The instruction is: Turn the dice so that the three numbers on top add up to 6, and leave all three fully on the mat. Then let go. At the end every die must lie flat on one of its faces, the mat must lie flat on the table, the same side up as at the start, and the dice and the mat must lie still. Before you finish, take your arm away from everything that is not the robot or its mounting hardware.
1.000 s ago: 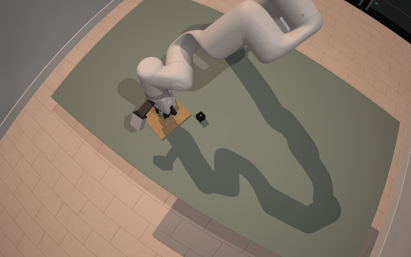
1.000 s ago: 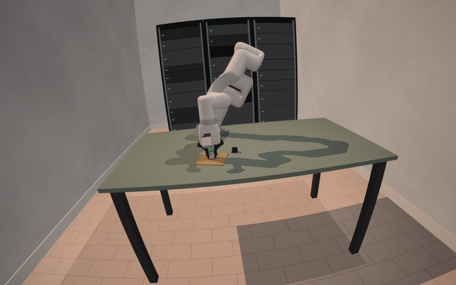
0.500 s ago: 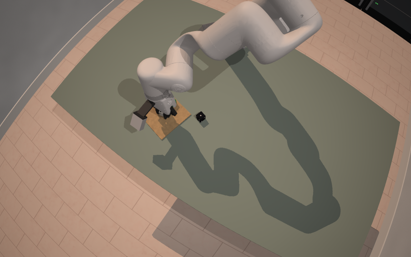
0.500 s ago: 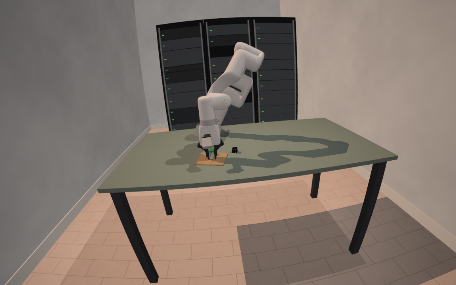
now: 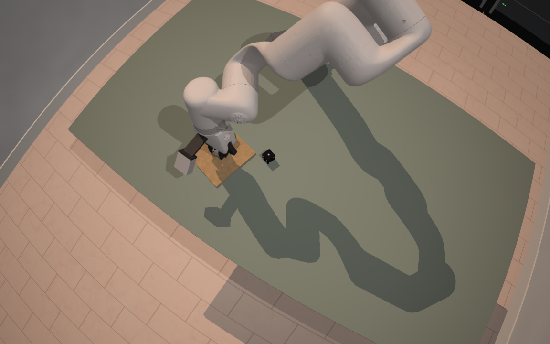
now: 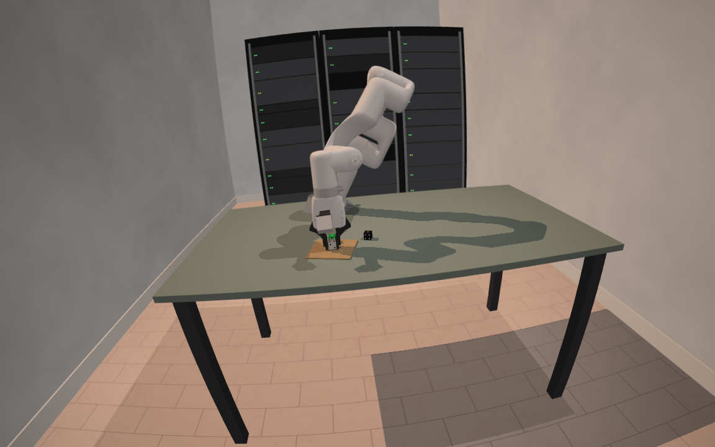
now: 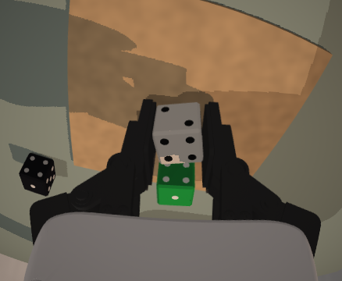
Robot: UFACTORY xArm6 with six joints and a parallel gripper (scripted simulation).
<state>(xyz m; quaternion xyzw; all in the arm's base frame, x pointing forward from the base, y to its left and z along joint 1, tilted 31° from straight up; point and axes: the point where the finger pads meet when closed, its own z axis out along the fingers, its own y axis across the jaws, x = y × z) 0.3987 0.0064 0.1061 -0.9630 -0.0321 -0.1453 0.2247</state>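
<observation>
My gripper [image 7: 179, 119] is shut on the grey die [image 7: 177, 133] and holds it low over the tan mat [image 7: 192, 58]; I cannot tell whether the die touches the mat. In the overhead view the gripper [image 5: 222, 153] stands over the mat [image 5: 226, 164]. The green die [image 7: 176, 187] lies just behind the fingers near the mat's far edge, showing one pip on its top; I cannot tell whether it is fully on the mat. The black die [image 5: 268, 155] lies flat on the table right of the mat, off it, one pip up. It also shows in the wrist view [image 7: 37, 174].
The arm [image 5: 311, 47] reaches in from the table's back. The table's near edge [image 6: 382, 280] is well away from the mat [image 6: 333, 249]. Dark server racks [image 6: 354, 111] stand behind the table.
</observation>
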